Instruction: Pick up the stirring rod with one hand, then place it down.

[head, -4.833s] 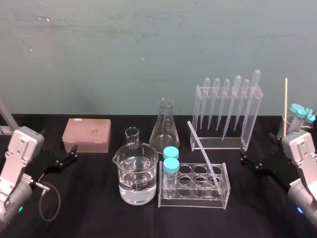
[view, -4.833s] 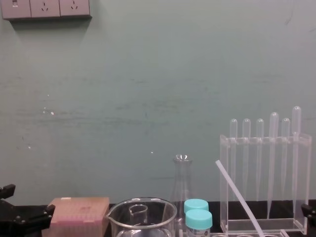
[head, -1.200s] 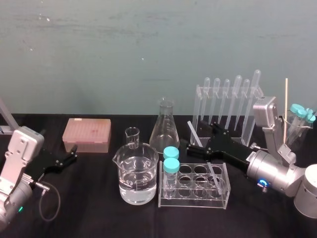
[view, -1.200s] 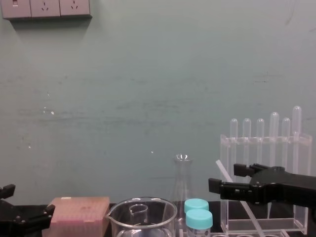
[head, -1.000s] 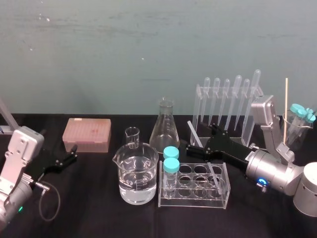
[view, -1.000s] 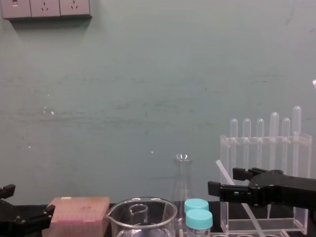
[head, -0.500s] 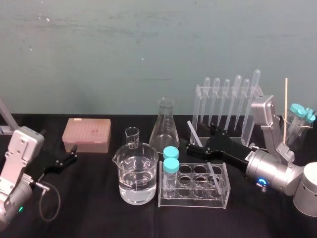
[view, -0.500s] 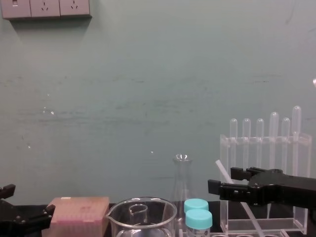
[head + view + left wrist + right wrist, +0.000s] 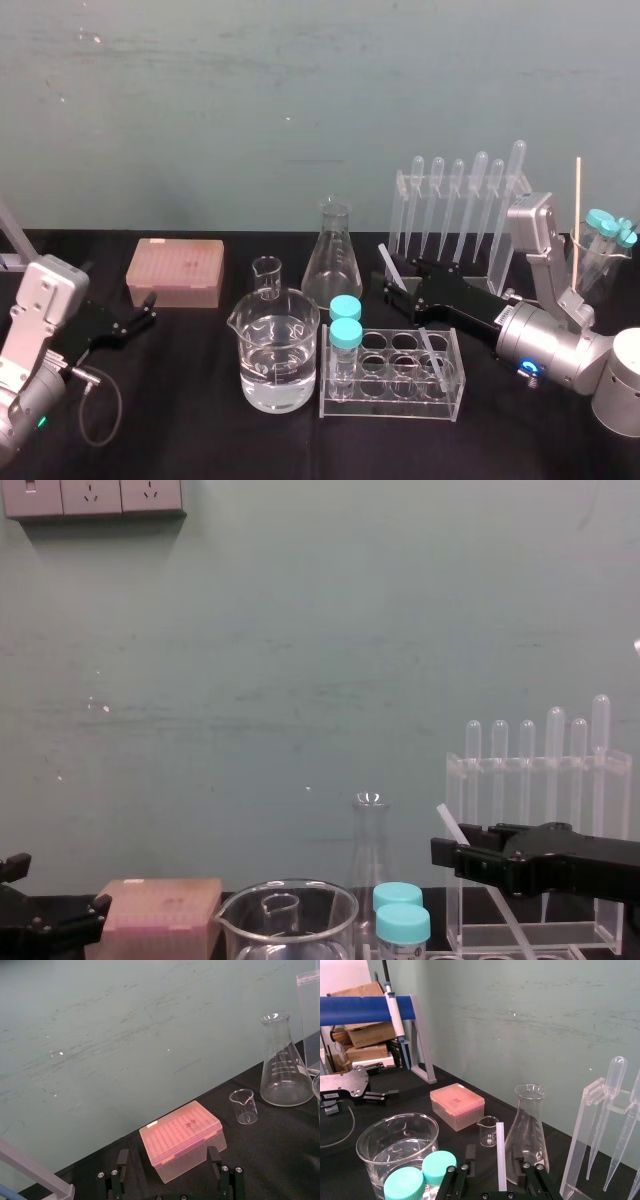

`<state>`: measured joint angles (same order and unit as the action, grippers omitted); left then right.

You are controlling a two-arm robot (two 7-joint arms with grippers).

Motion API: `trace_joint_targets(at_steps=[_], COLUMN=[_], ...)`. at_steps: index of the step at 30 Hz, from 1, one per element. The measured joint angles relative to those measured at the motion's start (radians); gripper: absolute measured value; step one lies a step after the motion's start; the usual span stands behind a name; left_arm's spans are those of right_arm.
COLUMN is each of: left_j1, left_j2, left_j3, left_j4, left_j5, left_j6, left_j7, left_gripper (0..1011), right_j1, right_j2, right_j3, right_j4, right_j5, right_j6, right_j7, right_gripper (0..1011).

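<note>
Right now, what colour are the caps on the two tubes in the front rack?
Turquoise; the caps show best in the head view.

Head view: right end effector (image 9: 398, 290) hides the stirring rod (image 9: 388, 261) mid-length. Chest view: the rod's lower end, beaker (image 9: 330, 925) and capped tubes (image 9: 403, 921) are cut off at the bottom edge.

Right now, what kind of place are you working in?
Most likely a chemistry lab bench. There's a conical flask, a beaker partly filled with clear liquid, and a row of plastic pipettes standing upright to the right of them.
</note>
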<state>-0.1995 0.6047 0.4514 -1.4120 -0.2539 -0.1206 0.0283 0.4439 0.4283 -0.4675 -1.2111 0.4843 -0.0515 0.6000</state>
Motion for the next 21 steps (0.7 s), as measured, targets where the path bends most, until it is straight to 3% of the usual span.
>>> trace_joint_targets(at_steps=[13, 21], left_j1=[0.0, 0.0], left_j2=[0.0, 0.0], left_j3=[0.0, 0.0], left_j4=[0.0, 0.0], left_j5=[0.0, 0.0], left_j6=[0.0, 0.0], left_j7=[0.0, 0.0], left_gripper=[1000, 1000], right_j1=[0.0, 0.0], right_j2=[0.0, 0.0], right_j3=[0.0, 0.0], right_j4=[0.0, 0.0], right_j5=[0.0, 0.0], right_j6=[-0.001, -0.001], right_j7=[0.0, 0.0], right_gripper=[78, 67])
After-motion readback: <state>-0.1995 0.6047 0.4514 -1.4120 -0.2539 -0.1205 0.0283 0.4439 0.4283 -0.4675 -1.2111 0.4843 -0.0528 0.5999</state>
